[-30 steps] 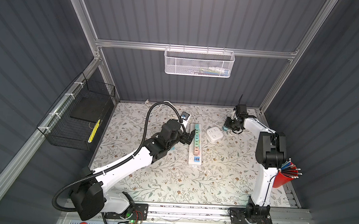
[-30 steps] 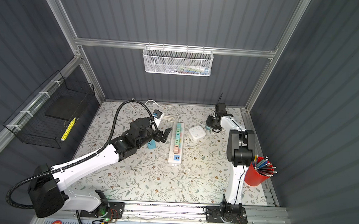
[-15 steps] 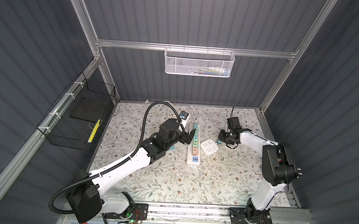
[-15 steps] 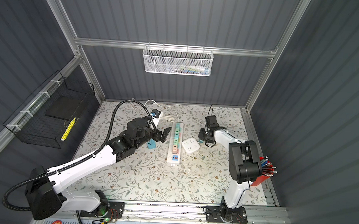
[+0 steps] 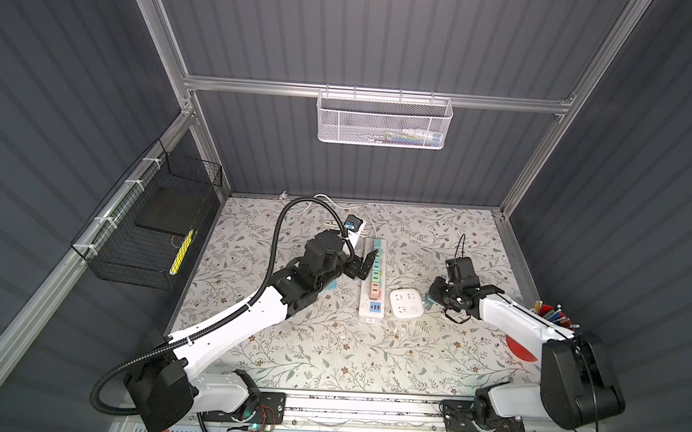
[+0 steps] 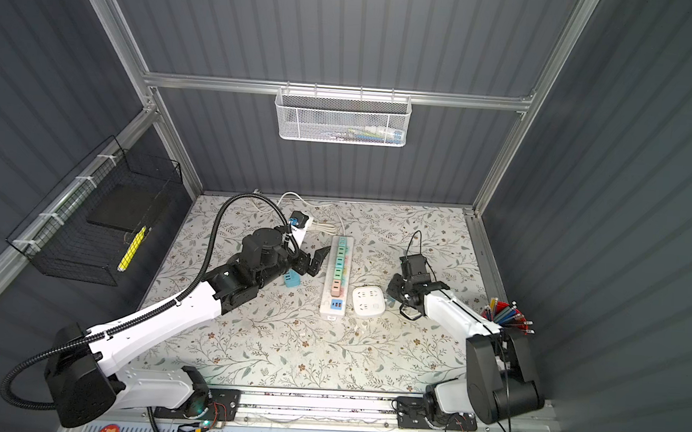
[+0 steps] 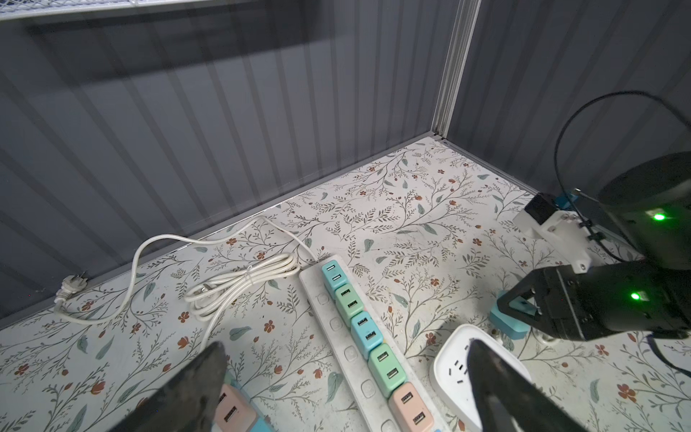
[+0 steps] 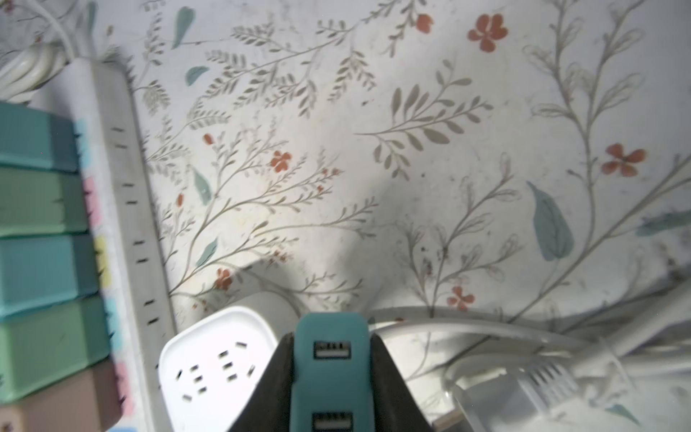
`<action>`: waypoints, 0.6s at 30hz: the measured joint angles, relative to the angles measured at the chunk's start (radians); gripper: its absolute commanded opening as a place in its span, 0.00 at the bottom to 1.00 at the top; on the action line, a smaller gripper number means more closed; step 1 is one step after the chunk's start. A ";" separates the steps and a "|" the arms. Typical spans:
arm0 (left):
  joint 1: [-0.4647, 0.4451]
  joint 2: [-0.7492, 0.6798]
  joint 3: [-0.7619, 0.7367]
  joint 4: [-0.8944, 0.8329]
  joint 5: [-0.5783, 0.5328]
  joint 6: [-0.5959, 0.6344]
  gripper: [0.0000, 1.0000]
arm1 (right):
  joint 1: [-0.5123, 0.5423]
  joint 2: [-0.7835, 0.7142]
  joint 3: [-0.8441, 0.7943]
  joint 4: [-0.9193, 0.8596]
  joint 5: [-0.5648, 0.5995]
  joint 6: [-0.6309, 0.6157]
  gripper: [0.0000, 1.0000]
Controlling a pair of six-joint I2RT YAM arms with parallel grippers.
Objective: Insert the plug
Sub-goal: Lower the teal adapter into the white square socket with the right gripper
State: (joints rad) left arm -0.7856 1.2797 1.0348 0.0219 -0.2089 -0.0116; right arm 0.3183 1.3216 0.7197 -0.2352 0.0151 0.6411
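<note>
My right gripper (image 8: 331,338) is shut on a teal USB plug (image 8: 331,374), low over the table. In both top views it (image 5: 435,292) (image 6: 393,290) sits just right of a white square socket block (image 5: 406,304) (image 6: 368,302). That block lies against the right side of the long white power strip (image 5: 373,283) (image 6: 336,279), whose row holds several coloured plugs (image 7: 364,333). My left gripper (image 7: 344,346) stands open and empty above the strip's left edge (image 5: 361,266) (image 6: 315,260). The left wrist view shows the teal plug (image 7: 510,323) in the right gripper's jaws beside the block (image 7: 452,370).
Loose pink (image 7: 230,409) and blue (image 6: 292,280) chargers lie left of the strip. A coiled white cable (image 7: 239,278) lies at the back. A red pen cup (image 6: 506,313) stands at the right edge, a black wire basket (image 5: 147,232) hangs left, a white mesh basket (image 5: 384,121) behind.
The right gripper came from the back right toward the front and centre with the teal plug. The white socket block shifted forward along the strip. The left gripper barely moved.
</note>
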 measured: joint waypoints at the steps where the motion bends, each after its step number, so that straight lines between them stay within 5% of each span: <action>1: 0.000 -0.003 0.000 0.000 0.000 0.000 1.00 | 0.021 -0.040 -0.004 0.002 0.011 -0.016 0.19; 10: 0.000 -0.006 -0.006 0.001 0.012 -0.003 1.00 | 0.319 -0.198 -0.199 0.184 0.177 -0.164 0.20; 18: -0.001 -0.007 -0.015 0.001 0.030 -0.013 1.00 | 0.402 -0.237 -0.311 0.340 0.307 -0.217 0.19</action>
State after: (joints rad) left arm -0.7868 1.2724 1.0195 0.0231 -0.1787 -0.0242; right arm 0.7204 1.0851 0.4088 0.1047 0.3218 0.4240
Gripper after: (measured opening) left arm 0.998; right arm 0.294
